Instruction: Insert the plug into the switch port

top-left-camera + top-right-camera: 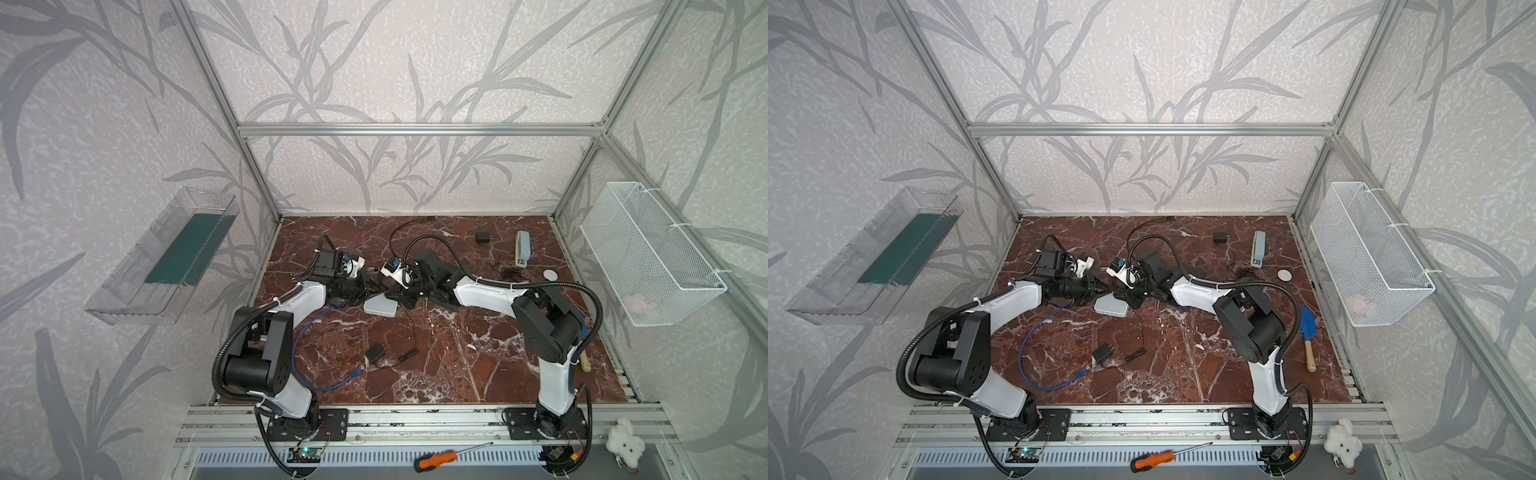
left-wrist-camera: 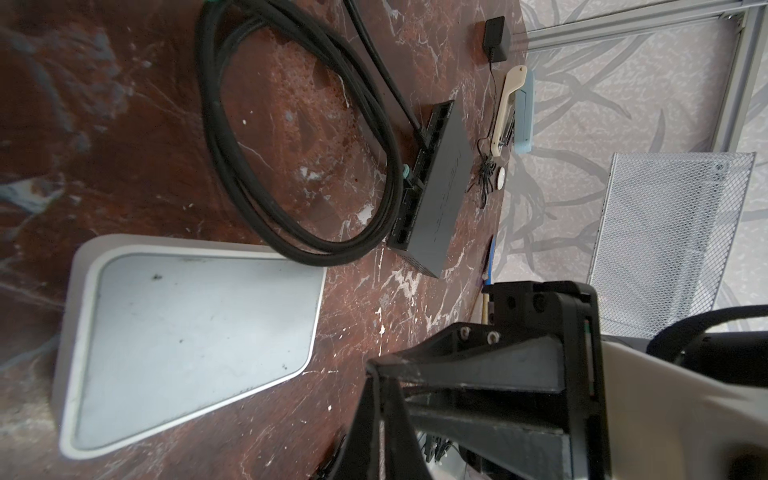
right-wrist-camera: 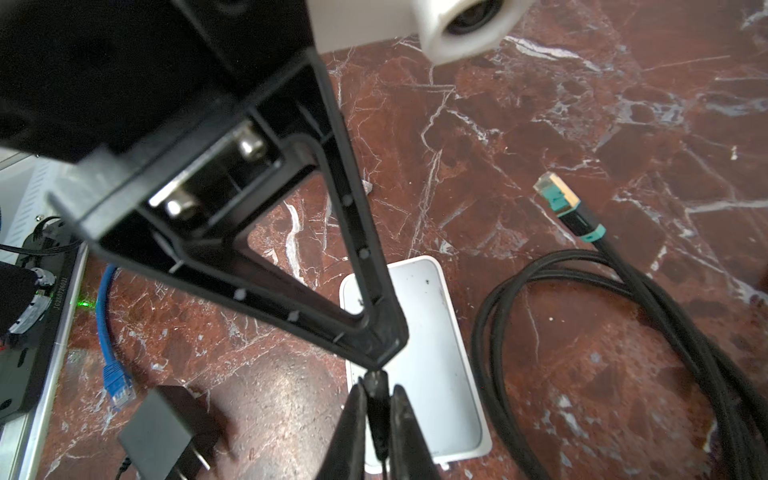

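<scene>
The plug (image 3: 376, 399) is held in the air just over the white box (image 1: 380, 307), near the middle of the table (image 1: 478, 353), where the two arms meet tip to tip. It is clamped between the jaws of the right gripper (image 3: 379, 388), which are closed on its body with only the plug's own width left between them. The jaws of the left gripper (image 3: 374, 359) are drawn together to a point on the plug's other end. A thin cord (image 1: 415, 336) is seen running from the plug toward the near side, where the adapter block (image 1: 375, 354) lies on the table. The box lies flat, and its socket cannot be made out in any view. A blue cable (image 3: 104, 307) is looped on the table to the near left of the box. A coil of thick black cable (image 3: 623, 332) is laid just beside the box, and a dark grey slab (image 2: 440, 178) is set beyond the coil, toward the right.
</scene>
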Controlling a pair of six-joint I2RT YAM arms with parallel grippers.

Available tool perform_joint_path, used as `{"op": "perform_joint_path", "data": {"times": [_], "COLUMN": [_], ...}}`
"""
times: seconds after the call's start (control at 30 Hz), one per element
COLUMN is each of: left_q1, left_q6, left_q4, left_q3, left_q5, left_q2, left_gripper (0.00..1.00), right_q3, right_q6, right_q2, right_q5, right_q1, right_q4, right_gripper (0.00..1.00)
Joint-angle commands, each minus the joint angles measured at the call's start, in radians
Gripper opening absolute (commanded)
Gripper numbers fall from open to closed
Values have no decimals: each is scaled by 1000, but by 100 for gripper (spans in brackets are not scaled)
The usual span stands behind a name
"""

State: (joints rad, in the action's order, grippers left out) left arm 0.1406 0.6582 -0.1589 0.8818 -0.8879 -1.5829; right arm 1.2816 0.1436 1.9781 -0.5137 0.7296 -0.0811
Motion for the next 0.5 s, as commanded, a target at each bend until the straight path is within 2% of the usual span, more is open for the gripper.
{"op": "perform_joint_path", "data": {"times": [0.0, 0.07, 0.13, 0.27, 0.37, 0.47], "left_q1": [-4, -6, -5, -6, -5, -4], "left_q6": [-42, -113, -211, -381, -455, -500], "left_q4": [-64, -143, -231, -345, -354, -375], "left_q3": [29, 60, 106, 198, 225, 249], "left_q5": [28, 102, 203, 377, 428, 458], "left_q2": [38, 35, 14, -70, -124, -163], "left_gripper": [22, 33, 38, 39, 41, 42], "right_q3": [-7, -3, 10, 64, 96, 106], "right_q6": [38, 98, 164, 329, 407, 424], "right_q2": [-16, -21, -19, 17, 46, 60], "right_q5": [37, 58, 79, 125, 171, 185], "right_q1": [-3, -4, -6, -10, -13, -26], "right_q4": [36, 100, 188, 402, 498, 512], "right_gripper": [12, 12, 12, 12, 12, 12]}}
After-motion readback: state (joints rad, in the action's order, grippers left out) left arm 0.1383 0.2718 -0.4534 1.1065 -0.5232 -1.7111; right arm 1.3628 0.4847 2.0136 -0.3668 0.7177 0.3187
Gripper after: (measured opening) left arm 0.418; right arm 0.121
